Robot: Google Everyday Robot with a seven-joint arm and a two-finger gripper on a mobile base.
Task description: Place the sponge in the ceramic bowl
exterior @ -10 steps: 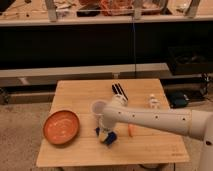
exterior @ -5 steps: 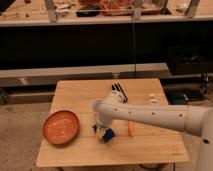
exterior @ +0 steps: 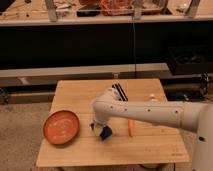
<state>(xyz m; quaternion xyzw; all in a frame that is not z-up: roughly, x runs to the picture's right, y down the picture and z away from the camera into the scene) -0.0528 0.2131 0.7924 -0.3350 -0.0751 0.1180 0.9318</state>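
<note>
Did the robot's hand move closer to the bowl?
Yes, slightly: the gripper, with the sponge at it, has shifted left toward the bowl, but is still right of it above the table.

Wooden surface [exterior: 150, 146] carries bowl [exterior: 60, 127] at left, orange stick [exterior: 131, 128] right of centre, black object [exterior: 119, 91] at rear. Gripper [exterior: 99, 129] sits low between bowl and stick.

The wide orange-brown ceramic bowl [exterior: 61, 126] is sitting on the wooden table's [exterior: 150, 149] left; the gripper [exterior: 99, 127] is hanging just right of it, by the small dark-blue sponge [exterior: 105, 133], with the slim orange stick [exterior: 130, 128] lying farther right.
</note>
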